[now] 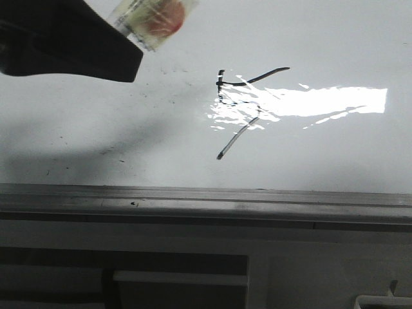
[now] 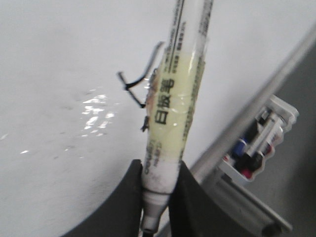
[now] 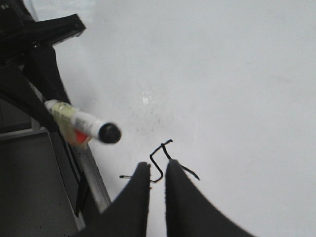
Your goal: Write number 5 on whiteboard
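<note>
1. The number 5 (image 1: 241, 106) sits on the whiteboard (image 1: 96, 129), right of centre in the front view and partly under a bright glare patch (image 1: 309, 102). Strokes visible: short upright, long slanted top bar, diagonal tail running down toward the grey edge rail (image 1: 193, 196). The bowl between them is washed out by glare; cannot tell if it is closed.

2. Key relation: the figure lies to the right of and below the left gripper (image 2: 160, 182) as the front view shows it, well apart from it. Marker (image 2: 173, 98) is lifted clear of the board; no contact seen.

3. Left gripper: fingers closed on the marker's lower barrel, marker's long axis running straight out from the jaws. Left arm is the writing arm and holds the only tool.

4. Right gripper (image 3: 158, 190): fingers nearly together, a narrow gap, nothing held. It is held back from the figure, out of the front view, and has no pen.

5. Judgement: strokes read as a crude 5; task probably near done.

6. Writing: marker label carries black CJK characters on a yellow band, "白板笔" likely; small print is unreadable. A tray of spare markers (image 2: 259, 140) hangs beyond the rail; no legible text.
</note>
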{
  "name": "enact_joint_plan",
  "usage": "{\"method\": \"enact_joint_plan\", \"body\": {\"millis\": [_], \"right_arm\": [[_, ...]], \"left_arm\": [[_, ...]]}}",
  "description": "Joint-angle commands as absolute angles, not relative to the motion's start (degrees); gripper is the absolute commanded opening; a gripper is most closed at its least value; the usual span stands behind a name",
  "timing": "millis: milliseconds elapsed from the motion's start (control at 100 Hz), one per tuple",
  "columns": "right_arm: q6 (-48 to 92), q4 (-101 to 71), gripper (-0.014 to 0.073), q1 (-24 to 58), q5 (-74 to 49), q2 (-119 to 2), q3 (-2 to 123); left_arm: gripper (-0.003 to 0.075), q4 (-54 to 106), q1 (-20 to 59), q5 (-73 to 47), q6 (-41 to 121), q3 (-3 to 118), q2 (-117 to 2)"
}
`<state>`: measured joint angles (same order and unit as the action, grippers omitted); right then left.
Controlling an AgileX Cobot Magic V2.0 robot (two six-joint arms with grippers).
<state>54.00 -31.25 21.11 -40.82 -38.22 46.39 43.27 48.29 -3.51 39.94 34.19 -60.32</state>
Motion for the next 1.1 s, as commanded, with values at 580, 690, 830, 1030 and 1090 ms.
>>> {"method": "enact_joint_plan", "body": {"millis": [580,690,830,1030,1090], "right_arm": [[50.3,-32.2,-0.0063,20.6,-39.2,-37.6,47.3],[50.3,-32.2,-0.0063,20.6,-39.0,-37.6,47.3],[50.3,-32.2,-0.0063,20.6,-38.5,-37.6,47.3],[50.2,-32.2,-0.0063,20.6,-38.4,-37.6,47.3],[50.2,-32.2,-0.0063,20.6,-38.4,-37.6,47.3]], "left_arm": [[-0.0020,67.2,55.7,26.8,35.4,34.5,-74.5],[-0.0020,67.2,59.1,32.2,35.4,34.6,-75.6],[-0.0020,67.3,62.0,38.6,35.2,34.7,-77.5],[-0.0020,67.3,62.9,42.8,35.2,34.7,-80.3],[-0.0020,67.3,62.9,43.1,35.2,34.7,-81.0]]}}
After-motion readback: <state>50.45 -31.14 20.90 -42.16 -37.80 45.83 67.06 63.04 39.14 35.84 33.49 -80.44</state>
